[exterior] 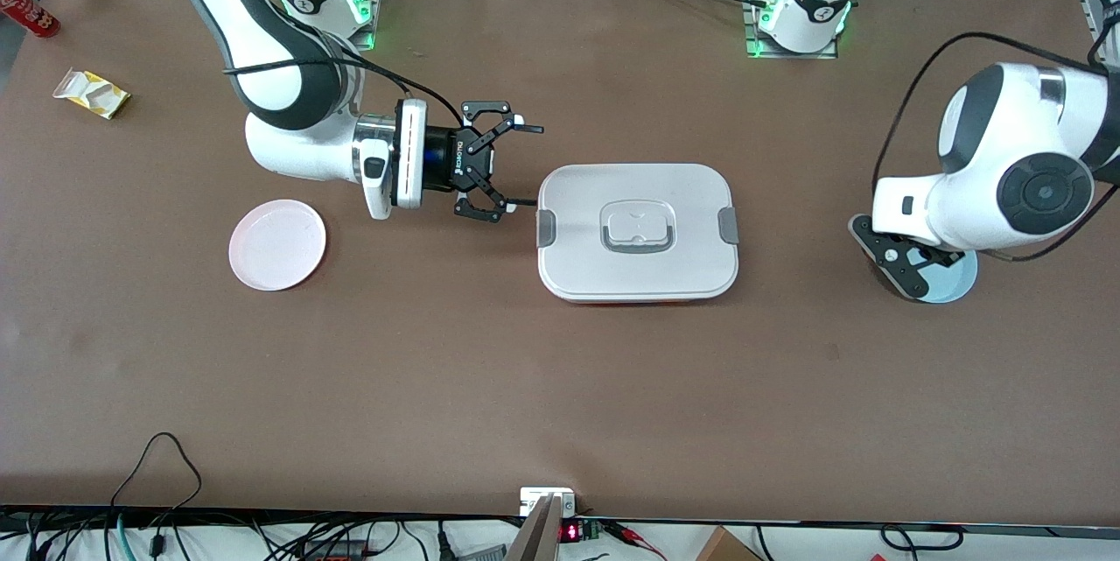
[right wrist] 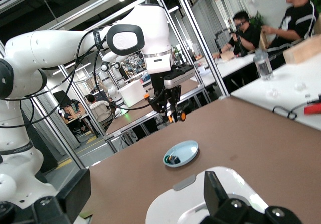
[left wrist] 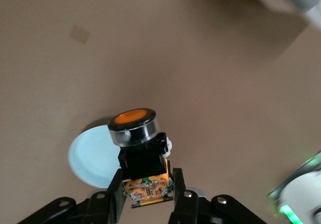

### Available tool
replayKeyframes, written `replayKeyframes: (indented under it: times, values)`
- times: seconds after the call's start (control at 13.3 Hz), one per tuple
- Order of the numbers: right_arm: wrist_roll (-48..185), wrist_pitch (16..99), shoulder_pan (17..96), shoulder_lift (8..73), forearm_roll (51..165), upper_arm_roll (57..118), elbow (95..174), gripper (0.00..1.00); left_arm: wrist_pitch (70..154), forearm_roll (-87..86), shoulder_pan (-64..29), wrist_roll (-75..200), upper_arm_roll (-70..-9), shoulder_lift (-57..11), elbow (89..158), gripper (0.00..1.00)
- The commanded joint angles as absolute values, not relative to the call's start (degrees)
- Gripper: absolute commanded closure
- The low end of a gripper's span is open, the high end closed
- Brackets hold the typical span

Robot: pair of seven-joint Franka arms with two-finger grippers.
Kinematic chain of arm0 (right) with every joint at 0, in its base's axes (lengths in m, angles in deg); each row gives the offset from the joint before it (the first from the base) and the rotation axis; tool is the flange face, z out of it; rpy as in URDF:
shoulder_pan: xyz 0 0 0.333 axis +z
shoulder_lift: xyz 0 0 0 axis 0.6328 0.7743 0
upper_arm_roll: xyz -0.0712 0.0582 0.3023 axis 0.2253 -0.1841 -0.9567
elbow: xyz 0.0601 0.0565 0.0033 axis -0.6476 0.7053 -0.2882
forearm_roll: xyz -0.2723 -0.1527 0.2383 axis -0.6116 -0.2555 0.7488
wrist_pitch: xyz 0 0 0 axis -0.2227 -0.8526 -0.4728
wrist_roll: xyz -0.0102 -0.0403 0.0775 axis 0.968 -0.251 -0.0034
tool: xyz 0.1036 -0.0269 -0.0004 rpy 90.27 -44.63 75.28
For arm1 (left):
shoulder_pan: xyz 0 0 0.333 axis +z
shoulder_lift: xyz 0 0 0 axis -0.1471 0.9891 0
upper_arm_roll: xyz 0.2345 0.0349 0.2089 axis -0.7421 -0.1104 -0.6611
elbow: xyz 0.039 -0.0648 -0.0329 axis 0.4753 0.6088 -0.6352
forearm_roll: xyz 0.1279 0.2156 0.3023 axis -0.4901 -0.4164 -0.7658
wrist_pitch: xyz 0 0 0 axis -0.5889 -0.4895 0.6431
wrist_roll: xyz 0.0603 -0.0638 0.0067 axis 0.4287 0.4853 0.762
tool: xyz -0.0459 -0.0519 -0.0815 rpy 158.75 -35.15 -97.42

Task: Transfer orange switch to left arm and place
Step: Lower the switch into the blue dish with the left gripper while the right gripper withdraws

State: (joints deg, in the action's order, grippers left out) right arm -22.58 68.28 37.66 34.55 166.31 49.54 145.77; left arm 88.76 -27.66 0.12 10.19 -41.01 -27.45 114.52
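Currently I am holding the orange switch [left wrist: 140,156] in the left gripper [left wrist: 148,196], whose fingers [left wrist: 116,193] are clamped on the orange-tan block at the base of the part; the black collar and the metal-rimmed orange button cap are standing clear of the fingers. The switch is hanging in the air above the blue plate [left wrist: 93,156], which is lying near the bench edge at the left arm's end. A small dark item is resting in that plate; I cannot identify it.

The right gripper [exterior: 494,167] is moving away with its jaws spread wide and empty, just beside the box [exterior: 637,231] at the end toward the right arm. The box is sitting in the middle of the bench, directly between the two grippers. A pink plate [exterior: 277,244] is lying toward the right arm's end of the bench.

I am judging the switch to be light, rigid and small. The rounded metal rim looks slick, and the left fingers are leaving it and the flat-sided black collar exposed. The block appears to be carrying exposed contacts, so clamping force should be kept modest. The placing path should be going down to the blue plate, away from the box.
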Motion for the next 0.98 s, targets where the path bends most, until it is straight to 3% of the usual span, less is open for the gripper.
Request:
replayKeyframes:
  times: [0.0, 0.23, 0.53, 0.9]
  values:
    - [-8.04, 68.68, 37.33, 32.56, 159.99, 52.36, 145.96, 0.00, 92.78, -31.60, 3.65, -1.85, -41.15, -23.49, 113.04, 0.77]
    - [8.65, 68.77, 36.89, 32.56, 149.10, 54.74, 145.34, 0.00, 98.84, -32.30, 8.93, -12.76, -41.32, -19.45, 113.66, 0.77]
    - [36.06, 69.56, 36.10, 32.47, 133.83, 55.09, 144.21, 0.00, 112.10, -34.42, 16.23, -17.61, -41.32, -16.98, 121.73, 0.78]
    - [70.37, 62.55, 36.01, 31.68, 107.11, 55.97, 142.01, 0.00, 114.77, -34.51, 19.31, -22.53, -41.32, -13.63, 123.59, 0.78]
